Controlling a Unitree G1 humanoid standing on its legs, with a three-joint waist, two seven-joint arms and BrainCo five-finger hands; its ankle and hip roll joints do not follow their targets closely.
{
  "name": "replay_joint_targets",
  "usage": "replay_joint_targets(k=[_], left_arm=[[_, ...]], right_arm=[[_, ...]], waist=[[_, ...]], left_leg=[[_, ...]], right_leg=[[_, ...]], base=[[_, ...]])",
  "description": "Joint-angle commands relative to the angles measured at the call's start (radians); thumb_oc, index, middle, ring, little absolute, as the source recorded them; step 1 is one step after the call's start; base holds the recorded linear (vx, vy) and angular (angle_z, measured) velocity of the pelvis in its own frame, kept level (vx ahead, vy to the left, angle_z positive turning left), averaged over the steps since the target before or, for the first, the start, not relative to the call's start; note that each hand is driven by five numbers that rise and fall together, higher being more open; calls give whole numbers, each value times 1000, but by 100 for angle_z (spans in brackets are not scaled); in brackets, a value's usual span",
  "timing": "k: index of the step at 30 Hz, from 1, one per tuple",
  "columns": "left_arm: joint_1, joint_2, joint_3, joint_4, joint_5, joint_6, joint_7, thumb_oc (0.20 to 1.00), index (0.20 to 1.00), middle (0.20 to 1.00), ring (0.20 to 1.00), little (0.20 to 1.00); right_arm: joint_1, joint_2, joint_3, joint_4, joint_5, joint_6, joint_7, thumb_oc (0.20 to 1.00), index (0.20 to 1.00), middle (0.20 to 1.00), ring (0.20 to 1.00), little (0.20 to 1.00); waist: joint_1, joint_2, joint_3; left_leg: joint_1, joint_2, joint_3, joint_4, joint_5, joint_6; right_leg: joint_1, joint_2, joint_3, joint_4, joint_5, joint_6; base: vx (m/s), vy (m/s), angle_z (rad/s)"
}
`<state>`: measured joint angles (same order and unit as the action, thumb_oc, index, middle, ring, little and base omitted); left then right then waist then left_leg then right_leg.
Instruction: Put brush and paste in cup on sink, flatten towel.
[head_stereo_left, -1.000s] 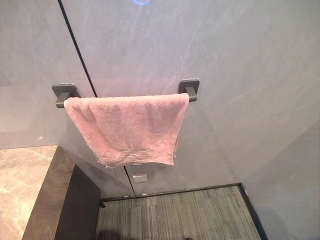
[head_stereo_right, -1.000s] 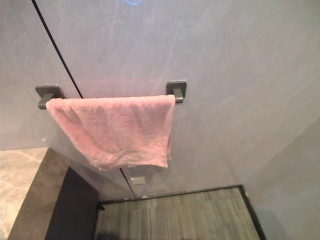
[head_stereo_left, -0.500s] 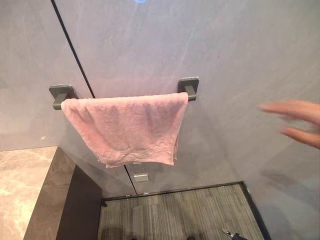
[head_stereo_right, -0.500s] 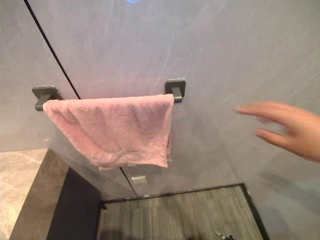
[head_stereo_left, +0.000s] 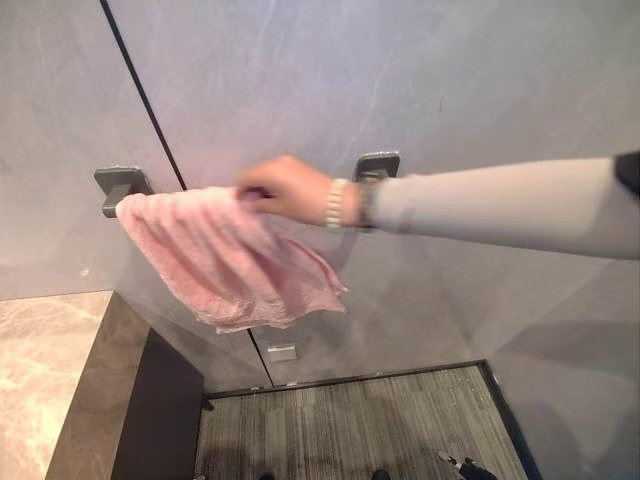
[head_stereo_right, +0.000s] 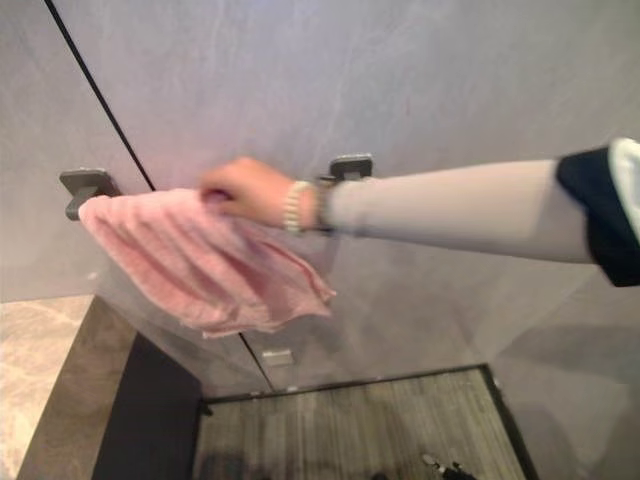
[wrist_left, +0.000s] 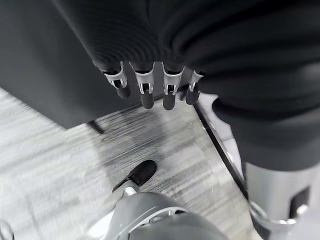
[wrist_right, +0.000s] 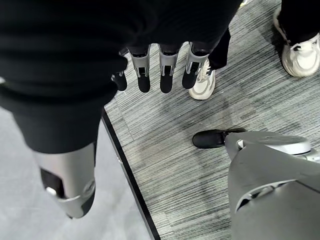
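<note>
A pink towel hangs on a grey wall rail between two brackets. It is bunched toward the left bracket, with its lower edge slanting. A person's hand grips the towel's top edge; the arm comes in from the right. My left hand hangs over the grey striped floor with relaxed fingers and holds nothing. My right hand also hangs low over the floor, fingers straight and empty.
A marble countertop with a dark side panel stands at the lower left. Grey striped flooring runs below the wall. A person's white shoes stand on the floor near my right hand.
The person's arm has reached across from the right and taken hold of the towel. The towel, spread flat before, is now bunched toward the left bracket.
</note>
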<state>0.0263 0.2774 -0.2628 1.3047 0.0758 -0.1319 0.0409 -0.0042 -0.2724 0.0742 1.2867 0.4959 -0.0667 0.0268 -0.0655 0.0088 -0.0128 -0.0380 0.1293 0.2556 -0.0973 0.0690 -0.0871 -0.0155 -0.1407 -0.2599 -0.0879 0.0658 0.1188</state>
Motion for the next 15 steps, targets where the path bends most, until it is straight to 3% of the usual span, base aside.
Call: replay_joint_targets(k=[1,9,14,15], left_arm=[[-58,59,-34,15,90,-34,43,1000,1000,1000,1000,1000],[-66,107,-158,-190,192,-82,76,1000,1000,1000,1000,1000],[6,269,-169,-673,116,-119,-53,1000,1000,1000,1000,1000],[11,273,-166,-682,114,-115,-57,1000,1000,1000,1000,1000]], right_arm=[[-66,27,14,18,6,-42,-8,1000,1000,1000,1000,1000],[-85,7,47,-162,78,-98,-37,1000,1000,1000,1000,1000],[-66,-49,92,-400,38,-120,-23,1000,1000,1000,1000,1000],[-64,-48,93,-402,37,-119,-23,1000,1000,1000,1000,1000]], waist=[[10,-35,21],[8,-23,39],[16,-4,54],[16,-5,53]], left_leg=[[-7,30,8,10,5,-41],[-10,34,18,10,9,-43],[-13,34,6,10,16,-44],[-13,34,5,10,16,-44]], right_leg=[[-24,-99,-1,1,54,86],[-35,-98,16,1,55,89],[-30,-98,9,1,54,89],[-30,-97,8,1,54,89]], base=[[0,0,0],[0,0,0],[0,0,0],[0,-20,4]])
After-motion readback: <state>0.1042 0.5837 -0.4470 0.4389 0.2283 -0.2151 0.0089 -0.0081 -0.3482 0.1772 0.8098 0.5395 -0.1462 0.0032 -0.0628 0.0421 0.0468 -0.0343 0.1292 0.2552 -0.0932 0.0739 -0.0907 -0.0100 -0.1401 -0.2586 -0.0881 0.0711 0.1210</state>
